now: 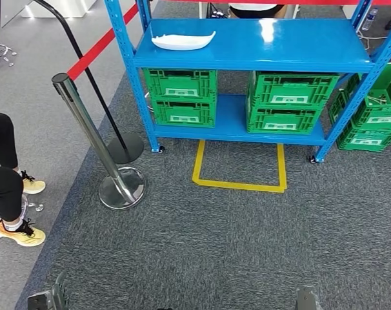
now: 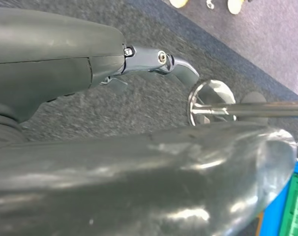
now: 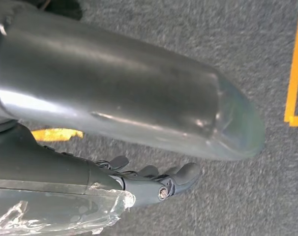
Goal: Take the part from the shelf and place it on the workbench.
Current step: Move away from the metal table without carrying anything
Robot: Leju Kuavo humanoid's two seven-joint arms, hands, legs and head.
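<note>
Part [image 1: 182, 41] is lying on the shelf [image 1: 300, 55], far ahead and left of centre, long axis running left to right. I'm hanging my left robot hand [image 2: 155, 61] and right robot hand [image 3: 155, 182] low, both loose and holding nothing; I'm judging the left nearer.

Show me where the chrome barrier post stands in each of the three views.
Head view: the chrome barrier post leans at the left, beside the blue shelf, with its round base on the grey carpet.
Left wrist view: its round base and pole lie right of the middle, past the fingertips.
Right wrist view: not in it.
Shared landmark: the green crates link the head and left wrist views.
</note>
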